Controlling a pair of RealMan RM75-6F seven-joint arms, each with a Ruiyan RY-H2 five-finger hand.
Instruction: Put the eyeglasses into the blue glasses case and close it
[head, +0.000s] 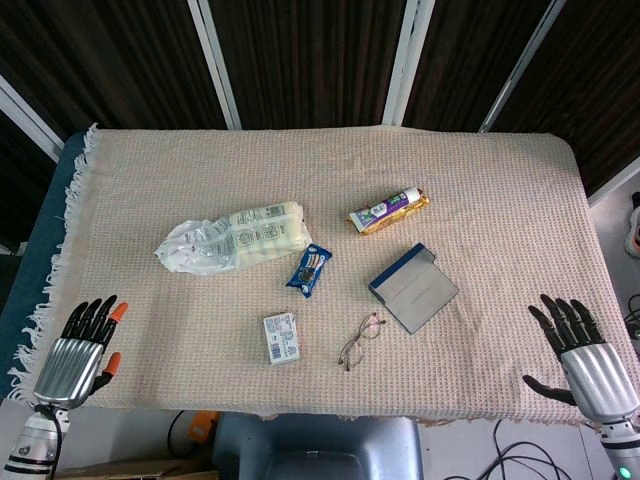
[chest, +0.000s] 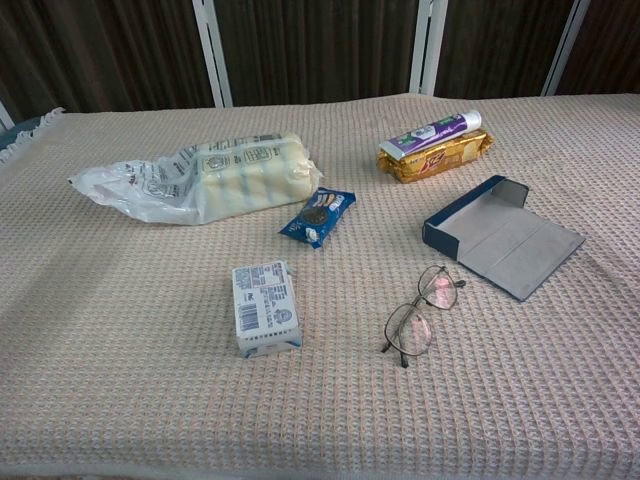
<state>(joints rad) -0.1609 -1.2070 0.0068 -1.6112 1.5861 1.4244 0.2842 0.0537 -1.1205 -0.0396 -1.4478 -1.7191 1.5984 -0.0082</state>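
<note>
The thin wire-framed eyeglasses (head: 361, 339) (chest: 421, 311) lie folded on the cloth near the front middle. Just right of them and further back the blue glasses case (head: 413, 286) (chest: 500, 235) lies open, its grey flap spread flat toward the front right. My left hand (head: 82, 349) hovers above the front left corner of the table, fingers apart and holding nothing. My right hand (head: 585, 356) is at the front right corner, also spread with nothing in it. Both hands are far from the glasses and show only in the head view.
A beige woven cloth (head: 480, 190) covers the table. On it lie a clear bag of pale biscuits (head: 235, 240), a small blue snack packet (head: 309, 269), a white barcoded box (head: 281, 336), and a purple tube on a gold wrapper (head: 389, 211).
</note>
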